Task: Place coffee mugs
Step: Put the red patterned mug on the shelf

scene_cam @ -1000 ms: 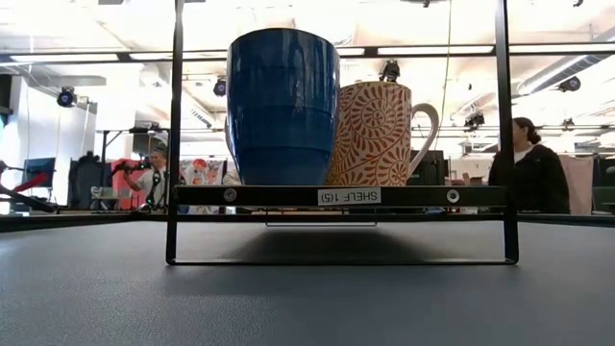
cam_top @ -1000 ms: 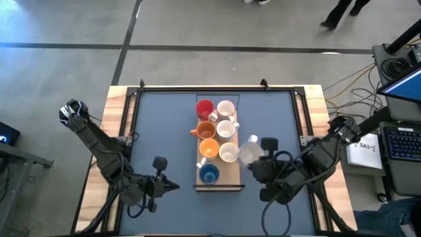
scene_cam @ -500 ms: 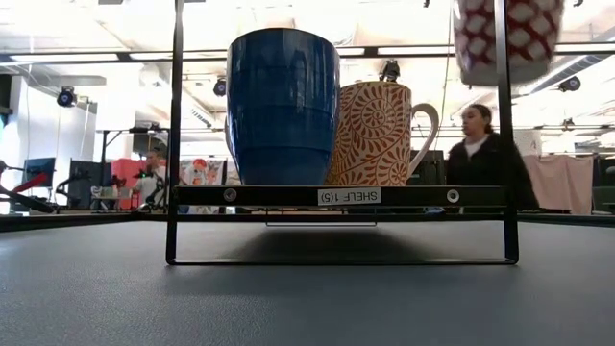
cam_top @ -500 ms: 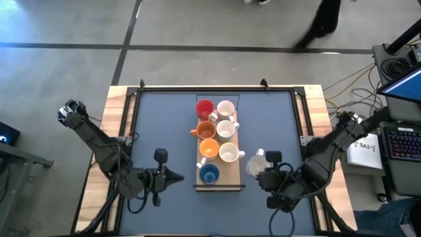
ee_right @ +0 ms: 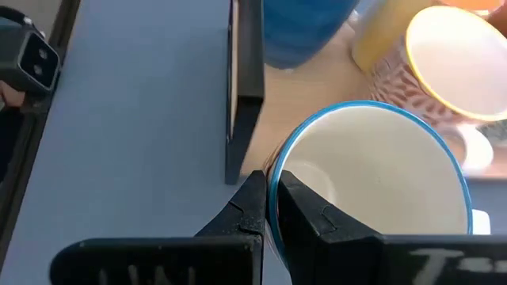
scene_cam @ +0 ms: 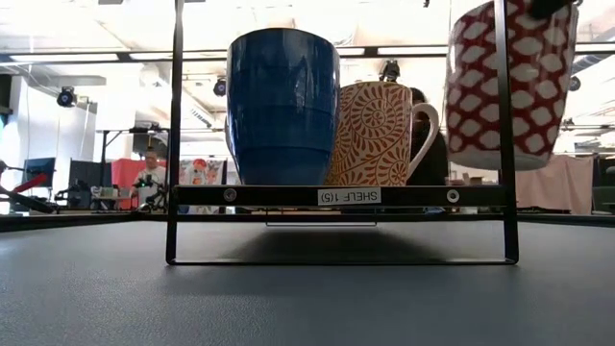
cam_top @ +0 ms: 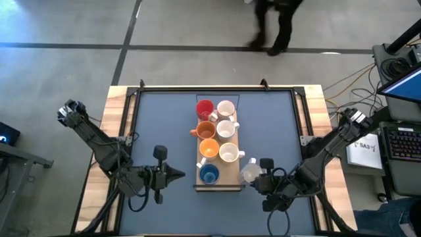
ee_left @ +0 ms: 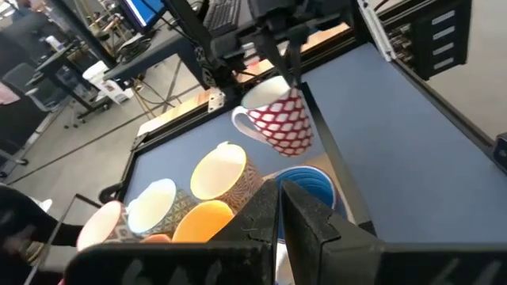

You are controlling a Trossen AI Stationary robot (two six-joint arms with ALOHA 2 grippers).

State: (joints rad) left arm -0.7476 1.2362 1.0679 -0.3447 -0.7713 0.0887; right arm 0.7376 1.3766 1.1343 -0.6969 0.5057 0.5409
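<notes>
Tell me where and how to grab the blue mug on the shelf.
Grip the blue mug by its rim, coming straight down: it stands upright, mouth open, at the shelf's near end. An orange mug crowds it behind, so pinch one wall rather than the body.

Seven mugs on shelf, eighth mug at its right corner

left tool: seemingly closed, idle near table front | right tool: clamped, raised

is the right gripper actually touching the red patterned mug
Touching. In the right wrist view, the right gripper has its fingers pinched on the rim of the red patterned mug, one inside, one outside.
</notes>
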